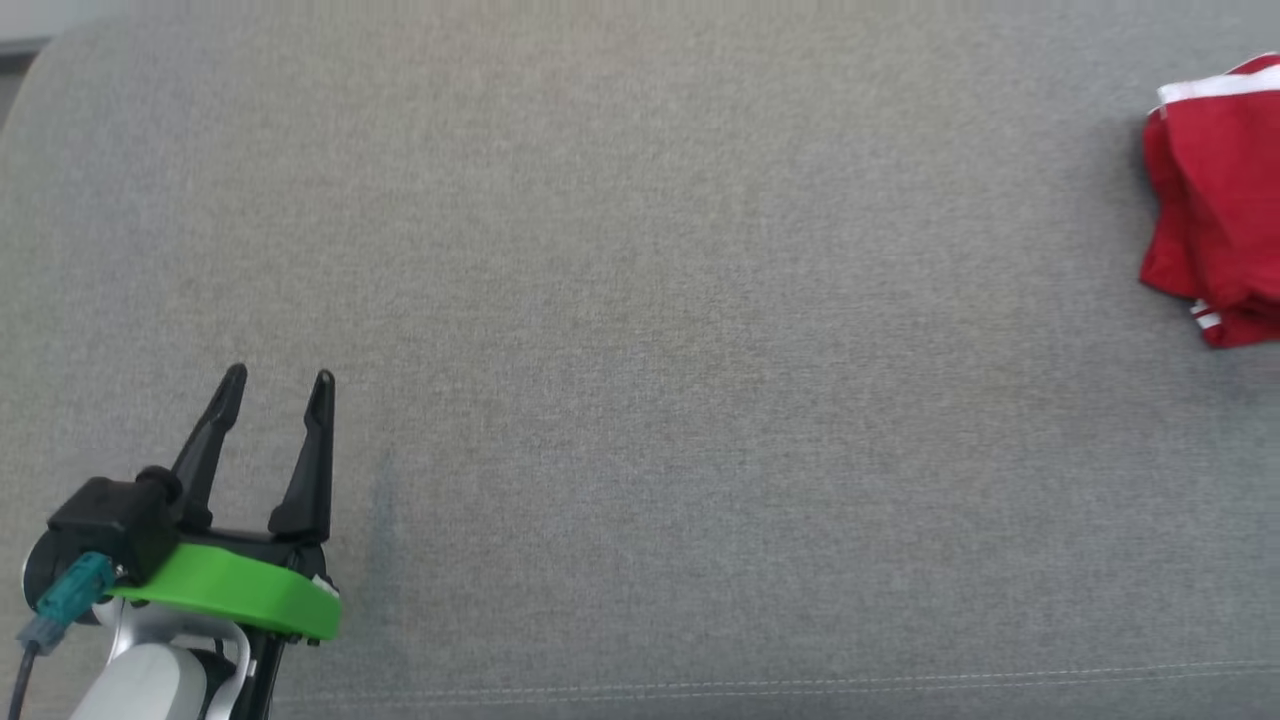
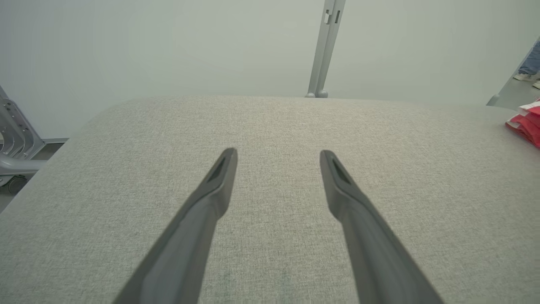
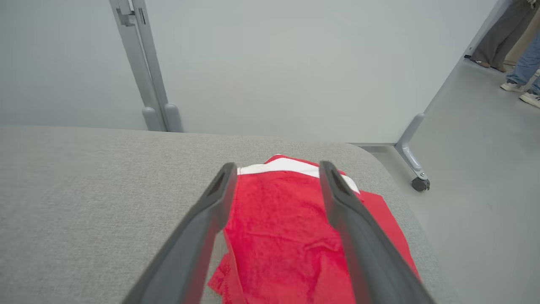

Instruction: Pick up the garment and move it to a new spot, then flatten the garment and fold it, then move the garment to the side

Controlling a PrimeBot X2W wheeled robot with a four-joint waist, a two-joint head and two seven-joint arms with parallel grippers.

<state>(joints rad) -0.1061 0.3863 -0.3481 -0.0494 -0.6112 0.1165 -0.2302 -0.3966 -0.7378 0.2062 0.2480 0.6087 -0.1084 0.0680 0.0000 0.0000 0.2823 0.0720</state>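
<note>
While red garment (image 3: 278, 236) lies near cushion (image 1: 640, 300) edge, wheeled partition (image 3: 295, 63) stands behind.

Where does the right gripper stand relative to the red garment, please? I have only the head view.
Observer: The right gripper hangs open over the red garment, with cloth showing between its fingers; whether it touches, I cannot tell.
Operator: Does the garment lie near an edge?
Observer: Yes, close to the rounded corner of the grey surface, with floor beyond.
Operator: Is anyone about?
Observer: Two people's legs stand on the floor at the far right.
</note>
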